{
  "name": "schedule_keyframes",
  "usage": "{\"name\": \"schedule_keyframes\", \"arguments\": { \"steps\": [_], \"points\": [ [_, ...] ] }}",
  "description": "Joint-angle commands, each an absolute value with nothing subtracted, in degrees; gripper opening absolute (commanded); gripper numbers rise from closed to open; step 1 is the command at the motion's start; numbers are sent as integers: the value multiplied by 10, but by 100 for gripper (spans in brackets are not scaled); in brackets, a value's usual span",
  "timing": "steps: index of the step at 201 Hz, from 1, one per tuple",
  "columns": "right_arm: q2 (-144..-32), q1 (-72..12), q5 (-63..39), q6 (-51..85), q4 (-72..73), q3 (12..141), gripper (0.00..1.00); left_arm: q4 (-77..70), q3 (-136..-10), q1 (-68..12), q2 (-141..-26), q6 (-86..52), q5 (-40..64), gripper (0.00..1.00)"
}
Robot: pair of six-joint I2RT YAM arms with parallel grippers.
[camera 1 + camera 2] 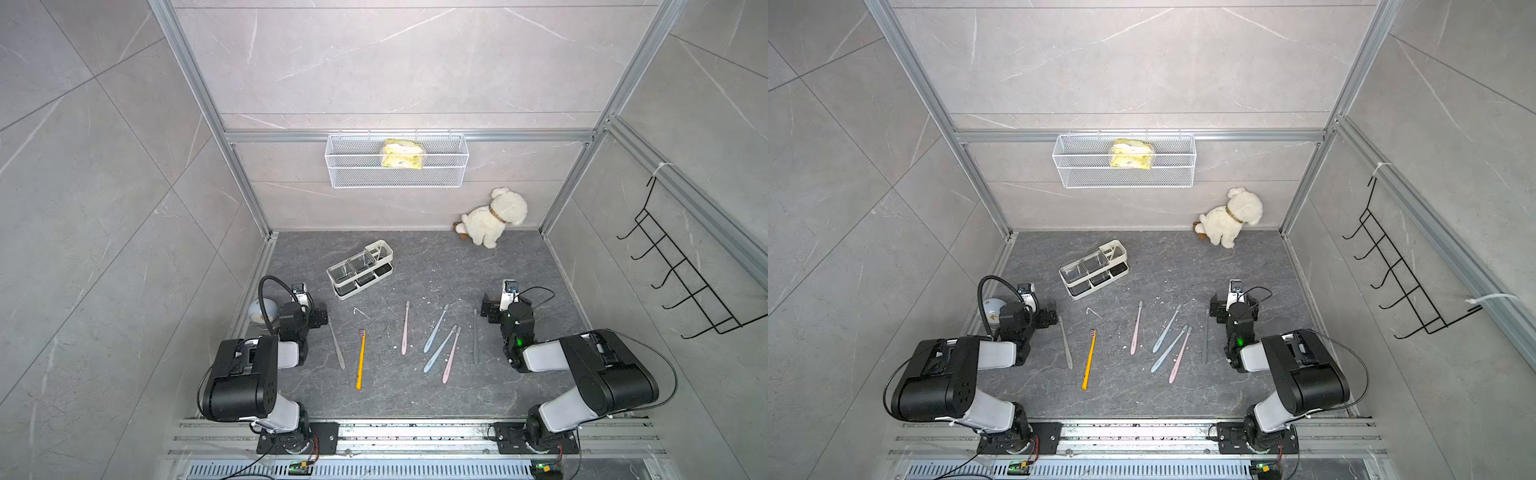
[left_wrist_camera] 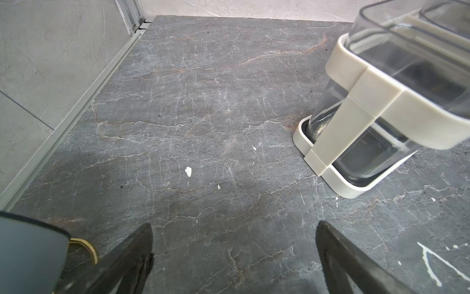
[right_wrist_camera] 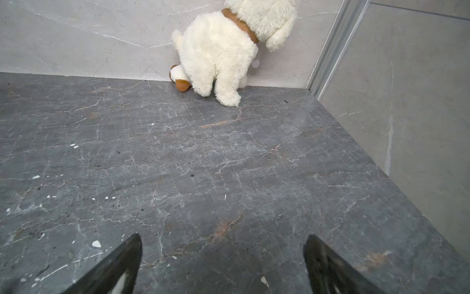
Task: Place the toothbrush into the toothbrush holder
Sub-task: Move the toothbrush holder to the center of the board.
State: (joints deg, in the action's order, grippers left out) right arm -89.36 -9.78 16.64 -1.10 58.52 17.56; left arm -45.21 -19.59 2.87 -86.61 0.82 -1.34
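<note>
The white toothbrush holder [image 1: 360, 268] [image 1: 1093, 268] with two clear cups stands on the dark floor, left of centre. Several toothbrushes lie flat nearer the front: a yellow one [image 1: 360, 359] [image 1: 1088, 359], a pink one [image 1: 405, 328], a blue one [image 1: 435, 328] and a grey one [image 1: 475, 336] among them. My left gripper [image 1: 319, 316] [image 2: 234, 225] is open and empty, low over the floor, with the holder [image 2: 381, 107] close ahead. At the right side, beside the grey toothbrush's head, my right gripper [image 1: 487, 309] [image 3: 223, 236] is open over bare floor.
A white plush dog [image 1: 494, 218] [image 3: 218, 51] sits in the back right corner. On the back wall hangs a white wire basket [image 1: 397, 174] with a yellow pack [image 1: 402, 153]. A black hook rack [image 1: 681, 274] hangs on the right wall. A round grey object [image 1: 259, 311] sits beside my left arm.
</note>
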Motion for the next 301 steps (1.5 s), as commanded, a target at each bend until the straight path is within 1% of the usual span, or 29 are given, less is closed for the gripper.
{"name": "schedule_keyframes", "arguments": {
  "steps": [1, 101, 112, 118, 124, 133, 141, 151, 162, 170, 178, 187, 200, 222, 240, 264, 301],
  "points": [
    [-887, -96, 160, -7, 581, 184, 100, -474, -211, 29, -858, 1, -14, 100],
    [-885, -93, 157, -3, 572, 188, 100, -475, -210, 30, -857, 1, -14, 100],
    [-863, -99, 149, -13, 562, 183, 100, -465, -219, 27, -849, -3, -47, 100],
    [-838, -105, 141, -30, 557, 178, 100, -420, -235, 24, -832, -5, -62, 100],
    [-793, -139, 178, -52, 485, 197, 100, -345, -259, 15, -808, -15, -100, 100],
    [-733, -181, 222, -54, 296, 277, 100, -187, -328, 2, -777, -73, -195, 100],
    [-720, -191, 246, -15, 122, 362, 100, -90, -380, 2, -764, -101, -218, 100],
    [-739, -193, 285, 71, -39, 463, 100, -31, -424, 0, -753, -112, -215, 100],
    [-782, -194, 283, 126, -190, 545, 100, 20, -462, -2, -741, -137, -192, 100],
    [-816, -195, 268, 160, -259, 594, 100, 48, -490, -3, -734, -156, -166, 100],
    [-842, -201, 242, 185, -311, 626, 100, 86, -525, -3, -737, -178, -140, 100],
    [-864, -212, 213, 199, -335, 637, 100, 132, -574, -3, -752, -192, -114, 100],
    [-875, -230, 148, 209, -331, 631, 100, 186, -652, -3, -793, -199, -54, 100],
    [-867, -246, 42, 246, -284, 604, 100, 225, -784, -4, -895, -190, 94, 100],
    [-856, -252, -31, 276, -245, 590, 100, 270, -901, -11, -996, -182, 158, 99],
    [-846, -266, -70, 298, -231, 590, 100, 277, -998, -23, -1107, -186, 215, 97],
    [-842, -277, -98, 298, -245, 597, 100, 266, -1093, -47, -1226, -213, 284, 96]
  ]
}}
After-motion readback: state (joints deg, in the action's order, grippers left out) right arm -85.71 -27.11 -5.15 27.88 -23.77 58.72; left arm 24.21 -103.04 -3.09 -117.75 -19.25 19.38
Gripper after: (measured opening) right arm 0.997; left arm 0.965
